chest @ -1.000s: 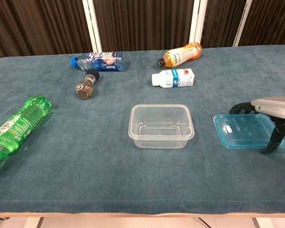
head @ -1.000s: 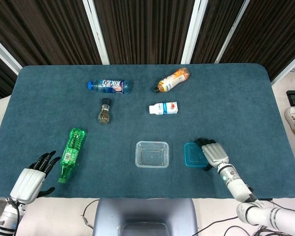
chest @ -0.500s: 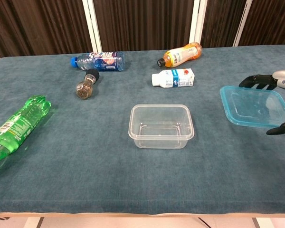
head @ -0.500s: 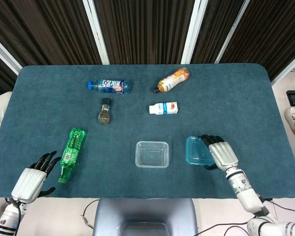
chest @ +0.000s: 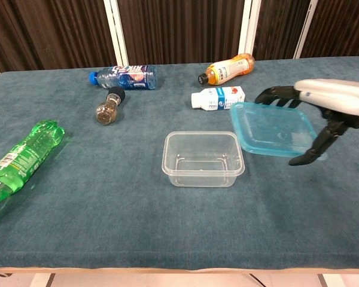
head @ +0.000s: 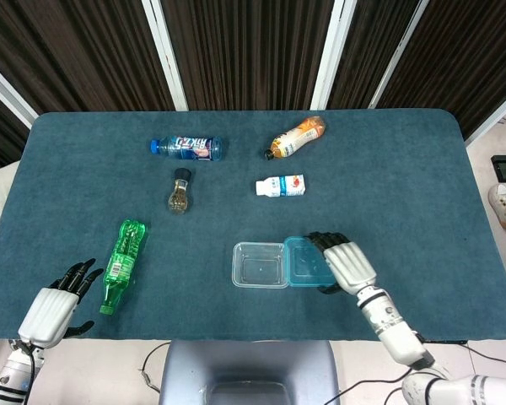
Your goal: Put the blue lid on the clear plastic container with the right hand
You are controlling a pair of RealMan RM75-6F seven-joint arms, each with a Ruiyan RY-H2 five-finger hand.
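Note:
The clear plastic container (head: 261,264) (chest: 203,158) stands open near the table's front middle. My right hand (head: 344,262) (chest: 323,107) grips the blue lid (head: 306,261) (chest: 273,128) and holds it in the air, roughly level, just right of the container; its left edge reaches the container's right rim. My left hand (head: 57,305) hovers at the front left corner with fingers apart and nothing in it, seen only in the head view.
A green bottle (head: 123,263) (chest: 19,158) lies at the left near my left hand. Farther back lie a pepper grinder (head: 179,191), a blue water bottle (head: 188,148), a small milk bottle (head: 282,186) (chest: 218,98) and an orange juice bottle (head: 296,137).
My right hand lifted the blue lid off the table and carried it left, from well right of the container to its right rim. The left hand stayed still.

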